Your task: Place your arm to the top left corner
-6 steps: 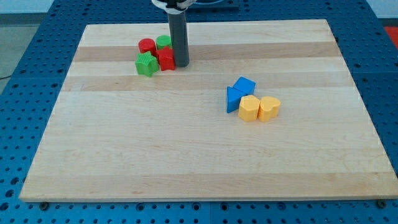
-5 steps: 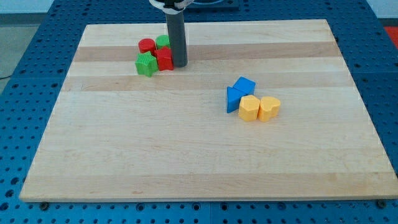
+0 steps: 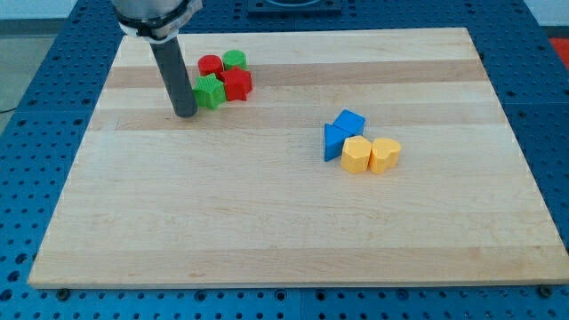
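There are no jaws on this arm, so nothing is released, clenched or grasped: it ends in a plain dark rod, and my tip rests on the wooden board in its upper-left part, just at the 8 o'clock side of the green star-shaped block, so close that I cannot tell whether they touch. Moving rightward, that green block belongs to a tight cluster of four: a red cylinder at its 12 o'clock, a green cylinder at the cluster's top right, and a chunky red block just at its 3 o'clock. The board's top left corner lies at about 11 o'clock from my tip, and the bare wood between them holds no block; the cluster sits to the tip's right, off that line. Further right, well apart from the first group, sits a second cluster of four near the board's middle right: a blue block on its left, a blue wedge-like block at its top, then a yellow block and a second yellow block side by side at the view's bottom of the group. That makes two red, two green, two blue and two yellow, eight blocks in all. The board's lower half is bare, and blue perforated table surrounds its edges.
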